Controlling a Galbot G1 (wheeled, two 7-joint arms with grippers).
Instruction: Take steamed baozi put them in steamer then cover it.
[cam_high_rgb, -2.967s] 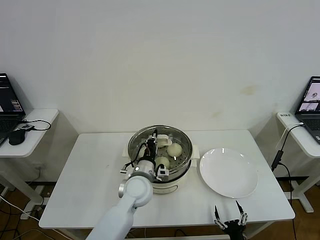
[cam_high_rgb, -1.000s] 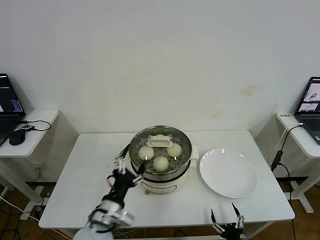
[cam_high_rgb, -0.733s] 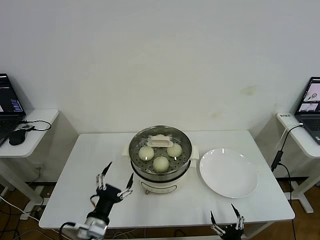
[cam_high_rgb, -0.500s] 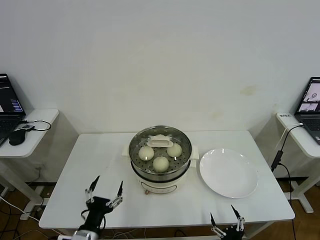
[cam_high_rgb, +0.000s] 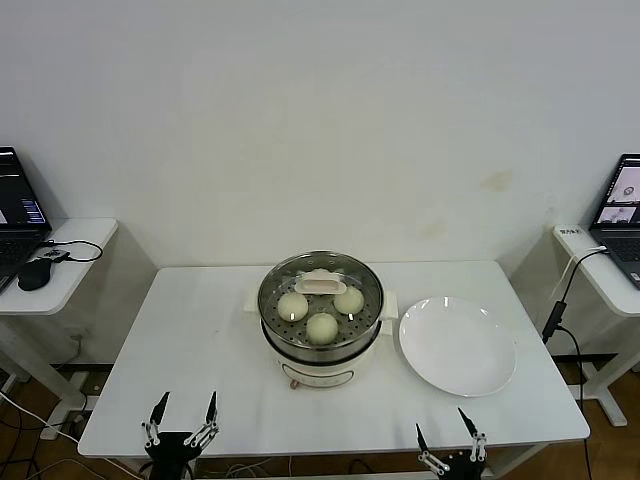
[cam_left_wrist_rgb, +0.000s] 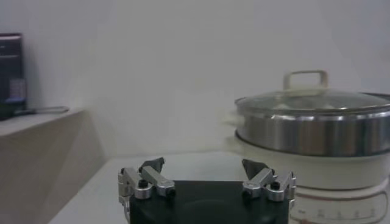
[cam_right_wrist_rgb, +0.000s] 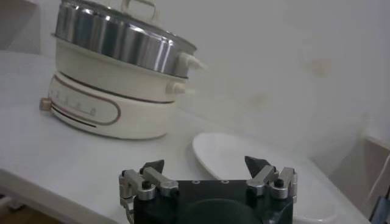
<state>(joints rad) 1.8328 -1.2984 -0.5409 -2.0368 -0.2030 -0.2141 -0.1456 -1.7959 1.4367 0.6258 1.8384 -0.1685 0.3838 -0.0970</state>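
Both grippers hang empty with jaws spread wide, left gripper (cam_high_rgb: 181, 418) and right gripper (cam_high_rgb: 446, 442) at the table's (cam_high_rgb: 200, 330) front edge. Only the head view shows baozi (cam_high_rgb: 321, 327) under the glass cover (cam_high_rgb: 320, 292) on the steamer (cam_high_rgb: 320, 350).

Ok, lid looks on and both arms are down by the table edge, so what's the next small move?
Probably none beyond parking: the lid sits on the steamer, three buns show through the glass, the plate is bare. Left pincer and right pincer are open, holding nothing.
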